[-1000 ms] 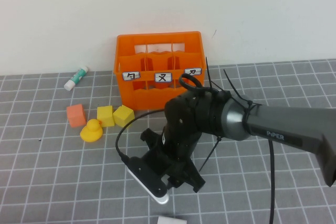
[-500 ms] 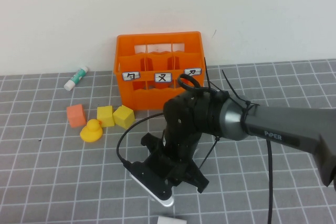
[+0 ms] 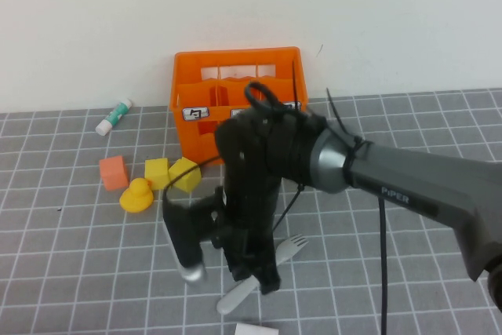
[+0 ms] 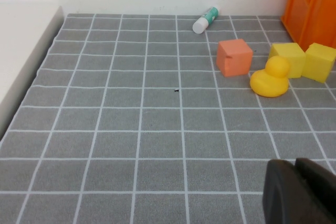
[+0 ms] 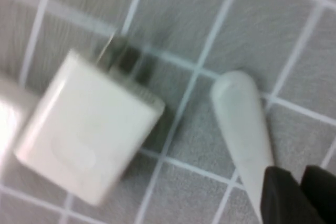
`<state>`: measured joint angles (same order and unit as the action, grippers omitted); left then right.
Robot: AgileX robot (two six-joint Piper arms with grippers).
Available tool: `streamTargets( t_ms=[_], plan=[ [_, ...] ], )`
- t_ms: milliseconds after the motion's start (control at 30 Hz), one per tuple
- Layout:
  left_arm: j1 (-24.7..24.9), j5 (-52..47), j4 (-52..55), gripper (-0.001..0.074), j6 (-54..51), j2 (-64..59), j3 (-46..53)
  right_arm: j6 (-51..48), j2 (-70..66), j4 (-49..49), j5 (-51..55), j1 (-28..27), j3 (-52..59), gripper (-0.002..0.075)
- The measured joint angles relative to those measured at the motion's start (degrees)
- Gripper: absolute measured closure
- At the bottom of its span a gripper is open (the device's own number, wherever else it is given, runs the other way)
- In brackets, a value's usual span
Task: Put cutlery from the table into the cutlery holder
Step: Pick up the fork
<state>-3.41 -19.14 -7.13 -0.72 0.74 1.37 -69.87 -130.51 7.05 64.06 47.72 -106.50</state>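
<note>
The fork (image 3: 259, 272) lies on open table (image 3: 408, 272), right gripper (image 3: 255, 276) clamped on its handle; left gripper (image 4: 299, 192) unclear.

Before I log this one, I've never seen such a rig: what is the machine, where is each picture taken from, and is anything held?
It is a two-armed table robot. The wide picture looks down from a raised camera; the other two come from cameras on each wrist. The right gripper is down at the grey fork lying on the table; whether it grips it I cannot tell. The left gripper, shut and empty, hangs parked near a yellow duck. Also there: the orange crate, toy cubes, a white tube and a white block.
</note>
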Motion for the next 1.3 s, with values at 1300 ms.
streamTargets(
  t_ms=[1300],
  plan=[
    [0.0,0.0,0.0,0.0736,0.0,0.0,0.0,4.8,-1.1,-15.0,5.3,7.5,-0.9,0.0704]
  ],
)
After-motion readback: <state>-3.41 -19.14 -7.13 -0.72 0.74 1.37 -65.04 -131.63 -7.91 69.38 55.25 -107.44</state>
